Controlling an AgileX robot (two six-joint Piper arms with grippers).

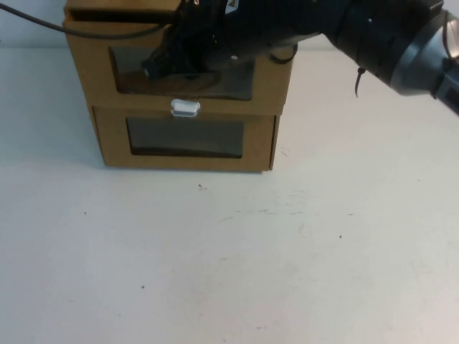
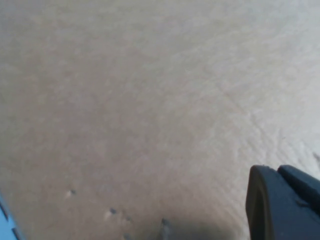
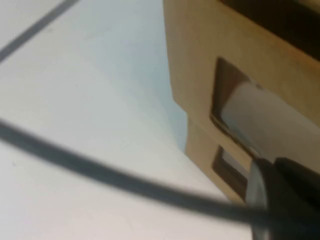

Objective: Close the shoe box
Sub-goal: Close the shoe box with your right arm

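Right claw point(image 1: 159, 66) at shoe box point(image 1: 183, 86) window, left claw point(image 2: 280, 205) over table point(image 2: 150, 100)

— Brown cardboard on the shoe box point(image 1: 179, 72), dark clear window, small white tab point(image 1: 185, 108) beneath.
— Same brown on the lower box point(image 1: 185, 140)?
— Same. White worktop point(image 1: 229, 258), flecked with dark specks. Black right gripper point(image 1: 161, 64); dark grey left gripper point(image 2: 282, 205).
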